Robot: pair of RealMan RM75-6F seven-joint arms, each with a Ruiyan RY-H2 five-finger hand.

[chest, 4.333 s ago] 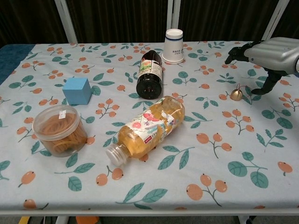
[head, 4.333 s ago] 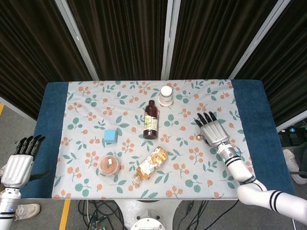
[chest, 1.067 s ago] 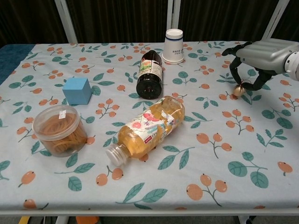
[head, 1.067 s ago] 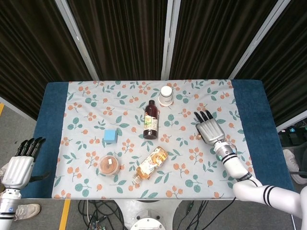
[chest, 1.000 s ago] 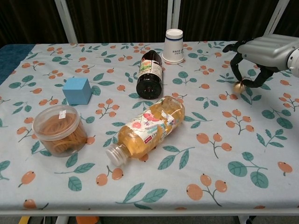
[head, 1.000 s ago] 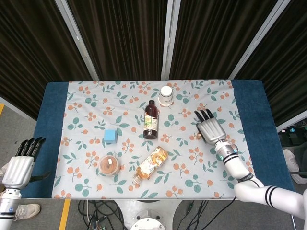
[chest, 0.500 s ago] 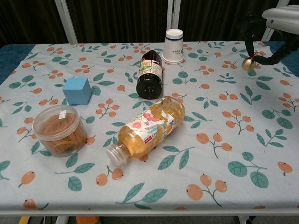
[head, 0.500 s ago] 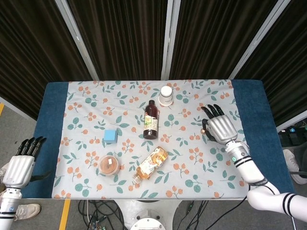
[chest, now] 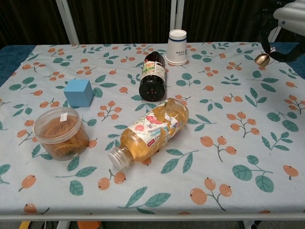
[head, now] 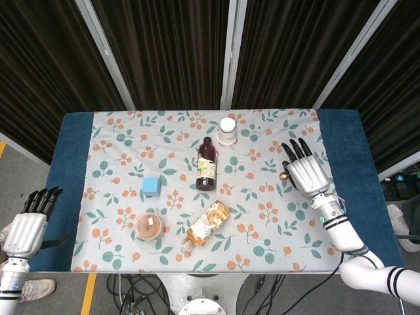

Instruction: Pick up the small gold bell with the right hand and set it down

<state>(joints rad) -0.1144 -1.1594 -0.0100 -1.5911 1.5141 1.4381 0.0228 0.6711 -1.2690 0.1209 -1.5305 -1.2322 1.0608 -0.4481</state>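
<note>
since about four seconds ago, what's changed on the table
The right hand closed on the small gold bell, which sat on the cloth, lifted it clear and carried it up and toward the table's far right. The left hand hangs off the table's left edge as before. The bottles, cup, blue cube and tub have not moved.

Shiny metal bell [chest: 261, 59], matt cloth [chest: 228, 143]
</note>
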